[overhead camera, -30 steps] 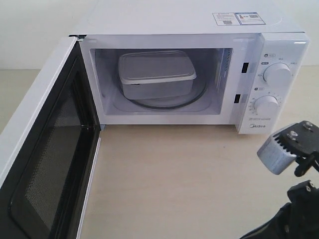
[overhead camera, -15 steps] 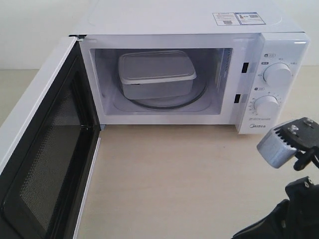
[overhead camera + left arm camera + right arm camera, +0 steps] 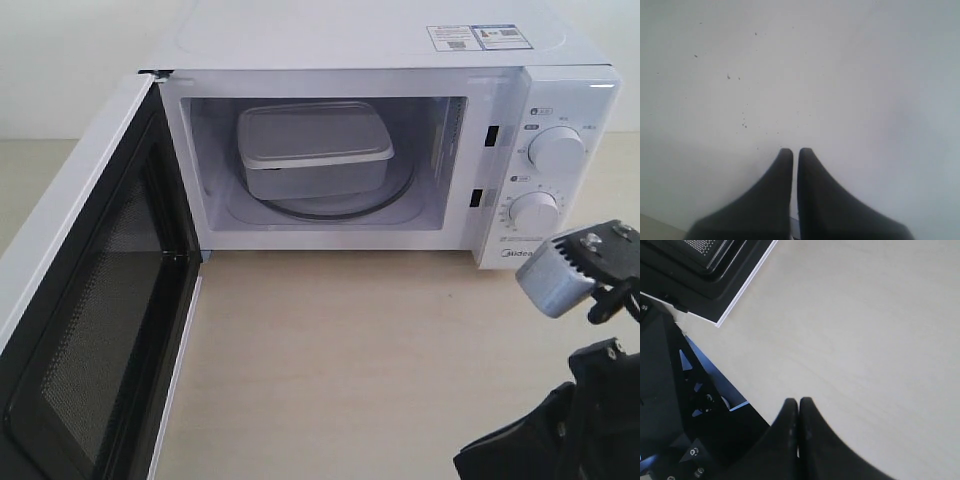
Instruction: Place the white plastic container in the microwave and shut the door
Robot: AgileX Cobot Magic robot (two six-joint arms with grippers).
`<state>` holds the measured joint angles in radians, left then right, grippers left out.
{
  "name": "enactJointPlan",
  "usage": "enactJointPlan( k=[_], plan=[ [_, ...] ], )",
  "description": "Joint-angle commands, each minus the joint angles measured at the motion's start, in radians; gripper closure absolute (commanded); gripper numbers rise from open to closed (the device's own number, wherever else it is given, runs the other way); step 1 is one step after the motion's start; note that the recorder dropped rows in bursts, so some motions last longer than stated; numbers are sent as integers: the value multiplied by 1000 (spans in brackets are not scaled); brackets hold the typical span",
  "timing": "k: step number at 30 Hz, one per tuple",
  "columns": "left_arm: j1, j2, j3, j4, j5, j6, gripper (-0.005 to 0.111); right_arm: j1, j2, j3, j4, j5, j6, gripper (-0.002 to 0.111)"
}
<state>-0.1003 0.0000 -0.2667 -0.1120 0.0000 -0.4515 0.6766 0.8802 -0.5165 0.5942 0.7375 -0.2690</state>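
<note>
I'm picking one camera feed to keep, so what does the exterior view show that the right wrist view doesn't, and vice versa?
Only the exterior view: the white boxy countertop microwave, the rectangular translucent-white lidded plastic container resting inside it, and the two round white dials. Only the right wrist view: the dark right end effector close up, tips pressed together above the pale wooden tabletop. Both: the open white-framed door's black mesh-lined inner face and that tabletop.
</note>
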Motion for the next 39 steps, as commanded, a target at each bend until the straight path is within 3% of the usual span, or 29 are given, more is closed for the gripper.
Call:
enactJointPlan(
  k=[1,11,19,26,31,39],
  plan=[
    [-1,0,-7,8,0,13,102,-5,-10,5,2,-9,0,108],
    [-1,0,-7,8,0,13,102,-17,-13,5,-1,-9,0,108],
    [-1,0,-7,8,0,13,102,-398,-334,5,-107,7,-4,108],
    [-1,0,-7,8,0,13,102,-548,-617,5,-161,-89,-61,108],
    [-1,0,-7,8,0,13,102,-556,-636,12,-187,-99,-61,108],
    [-1,0,-7,8,0,13,102,-556,-636,142,-109,-303,-51,108]
  ],
)
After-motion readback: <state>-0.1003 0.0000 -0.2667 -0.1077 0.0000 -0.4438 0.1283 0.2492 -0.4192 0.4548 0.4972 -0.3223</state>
